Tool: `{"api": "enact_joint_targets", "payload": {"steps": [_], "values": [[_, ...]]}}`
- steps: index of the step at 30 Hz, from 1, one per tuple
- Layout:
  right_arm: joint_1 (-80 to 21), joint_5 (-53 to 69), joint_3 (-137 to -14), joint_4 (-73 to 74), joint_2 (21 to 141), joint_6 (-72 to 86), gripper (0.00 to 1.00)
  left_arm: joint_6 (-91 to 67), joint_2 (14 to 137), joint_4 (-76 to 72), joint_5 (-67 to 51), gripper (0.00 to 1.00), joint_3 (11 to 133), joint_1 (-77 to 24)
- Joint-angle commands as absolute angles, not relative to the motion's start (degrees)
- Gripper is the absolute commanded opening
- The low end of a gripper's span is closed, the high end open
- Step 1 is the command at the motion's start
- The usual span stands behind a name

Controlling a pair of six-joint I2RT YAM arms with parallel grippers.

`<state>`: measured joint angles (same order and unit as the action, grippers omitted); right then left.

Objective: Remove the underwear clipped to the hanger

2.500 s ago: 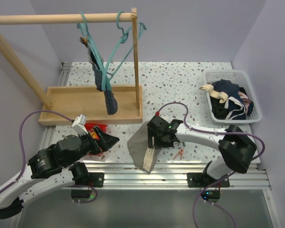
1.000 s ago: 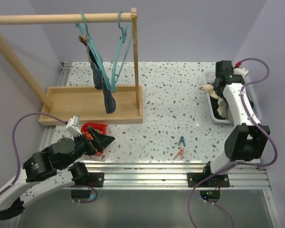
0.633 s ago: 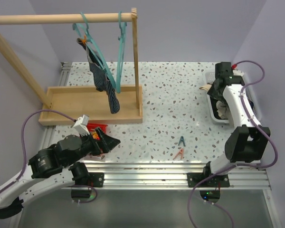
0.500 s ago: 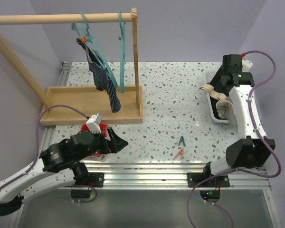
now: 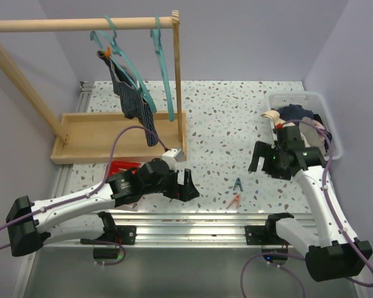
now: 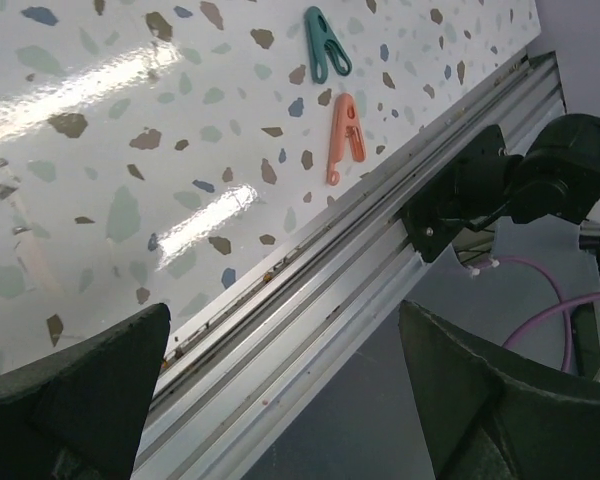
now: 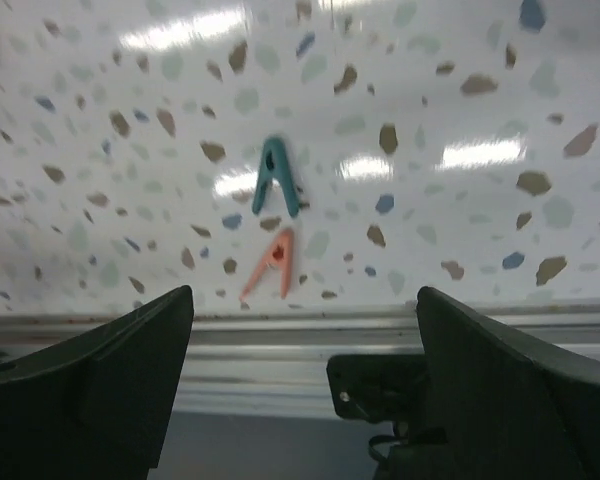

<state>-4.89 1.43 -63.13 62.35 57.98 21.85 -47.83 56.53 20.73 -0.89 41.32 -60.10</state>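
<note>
Seemingly apart: teal peg, salmon peg.

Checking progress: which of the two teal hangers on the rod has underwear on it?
The left hanger, carrying the dark striped underwear; the right hanger hangs bare.

My tabletop is white, speckled with brown, teal and blue chips. The underwear is dark navy with thin pale stripes, and its hanger is teal. One clothespin is teal, the other clothespin salmon. The basket is white, the rack pale wood, my fingers black
</note>
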Motion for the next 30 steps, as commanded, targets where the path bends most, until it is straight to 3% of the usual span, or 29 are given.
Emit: {"api": "enact_joint_targets", "payload": {"steps": [1, 4, 10, 15, 30], "values": [[-8.0, 6.9, -54.6, 64.8, 52.8, 21.8, 0.97, -44.6, 62.8, 10.8, -4.4, 1.00, 43.2, -62.8], [-8.1, 5.2, -51.2, 65.3, 48.3, 25.3, 0.98, -42.9, 72.1, 10.8, -2.1, 1.00, 49.0, -67.0], [-8.1, -5.2, -55.3, 69.5, 43.6, 32.6, 0.98, -42.0, 90.4, 15.4, 8.4, 1.00, 63.4, -74.8], [-8.1, -7.0, -59.7, 72.0, 42.8, 34.9, 0.98, -41.7, 103.8, 20.6, 14.2, 0.97, 74.4, -78.7], [-8.0, -6.6, -63.2, 73.4, 40.8, 36.1, 0.98, -40.1, 119.3, 19.3, 20.2, 0.79, 82.8, -79.4]]}}
